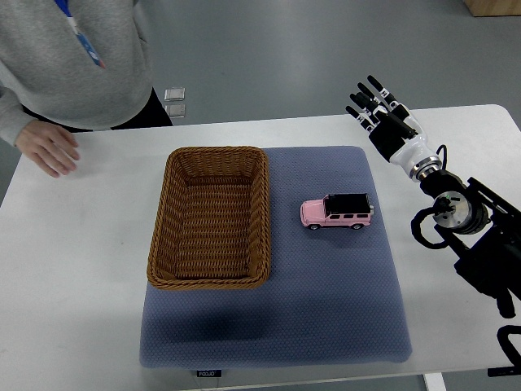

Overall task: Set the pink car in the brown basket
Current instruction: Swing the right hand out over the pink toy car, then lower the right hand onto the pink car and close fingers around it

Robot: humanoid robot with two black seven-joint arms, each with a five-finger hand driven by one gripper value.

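Task had not started, by the look of it: the pink car (337, 213) sat on its wheels on the blue mat (326, 318), right of centre toward the mat's right edge, untouched. The brown basket (211, 217) stood on the mat's left side, near the far left corner, and was empty, only bare wicker floor showing. Car and basket were apart, mat between them. The right hand (381, 108) hovered past the mat's far right corner over the white table (73, 269), fingers extended and spread, gripping nothing. Left arm not visible. A person's hand (49, 148) rested on the table's far left edge. Everything remained: reach, grasp, lift, carry left, release in basket.
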